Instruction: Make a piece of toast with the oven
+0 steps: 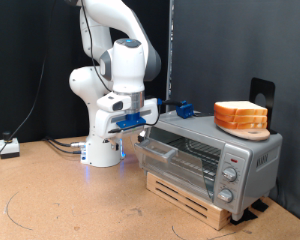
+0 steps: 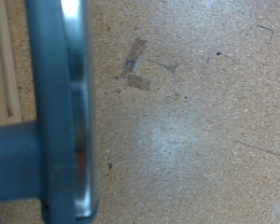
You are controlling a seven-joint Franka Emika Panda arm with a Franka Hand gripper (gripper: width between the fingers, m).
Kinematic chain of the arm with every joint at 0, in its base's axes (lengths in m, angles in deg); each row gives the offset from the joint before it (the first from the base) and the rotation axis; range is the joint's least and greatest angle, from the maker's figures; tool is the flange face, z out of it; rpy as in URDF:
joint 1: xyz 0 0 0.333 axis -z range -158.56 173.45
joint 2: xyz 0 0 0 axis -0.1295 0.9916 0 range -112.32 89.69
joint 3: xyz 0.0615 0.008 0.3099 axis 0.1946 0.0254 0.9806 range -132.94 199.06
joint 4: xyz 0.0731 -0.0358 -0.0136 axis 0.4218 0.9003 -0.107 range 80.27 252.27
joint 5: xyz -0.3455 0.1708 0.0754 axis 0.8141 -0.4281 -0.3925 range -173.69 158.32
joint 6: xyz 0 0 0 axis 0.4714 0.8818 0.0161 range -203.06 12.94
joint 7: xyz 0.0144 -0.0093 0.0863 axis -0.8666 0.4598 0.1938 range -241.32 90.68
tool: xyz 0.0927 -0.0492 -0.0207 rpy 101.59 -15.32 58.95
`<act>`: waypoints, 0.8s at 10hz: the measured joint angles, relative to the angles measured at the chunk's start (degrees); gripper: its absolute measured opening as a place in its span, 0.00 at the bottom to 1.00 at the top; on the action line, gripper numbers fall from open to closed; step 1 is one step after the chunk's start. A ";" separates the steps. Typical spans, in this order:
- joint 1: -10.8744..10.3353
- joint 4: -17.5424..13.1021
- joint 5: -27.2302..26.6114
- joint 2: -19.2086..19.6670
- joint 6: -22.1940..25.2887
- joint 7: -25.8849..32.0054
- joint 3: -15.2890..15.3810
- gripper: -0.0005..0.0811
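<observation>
At nine o'clock of the oven [image 1: 205,155], the gripper [image 1: 130,120] is seen (grip state unclear); its handle [image 2: 61,112] is judged rigid, best taken mid-bar.

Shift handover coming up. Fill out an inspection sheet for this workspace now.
Surface: brown board tabletop, scuffed in the wrist view.
Job's things: oven on a wooden slat base, door about half open; bread stack on its top. Single slice: not told apart.
Clutter: small blue block on the oven top.
Grippers: gripper hangs by the door's upper edge; fingers hidden; wrist view shows the bar handle close up.
Cables: bundle behind the robot base, leading to a small box.
Surroundings: black curtain backdrop.
</observation>
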 joint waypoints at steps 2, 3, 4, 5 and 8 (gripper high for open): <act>0.76 -0.55 0.07 2.19 -1.38 0.64 -0.65 0.99; 1.13 -0.90 0.12 3.17 -1.89 1.29 -0.82 0.99; 1.47 -1.26 0.37 4.04 -2.35 1.92 -0.86 0.99; 1.66 -1.52 0.74 4.68 -2.71 2.34 -0.86 0.99; 2.38 -1.91 5.44 5.98 -4.28 0.84 -0.26 0.99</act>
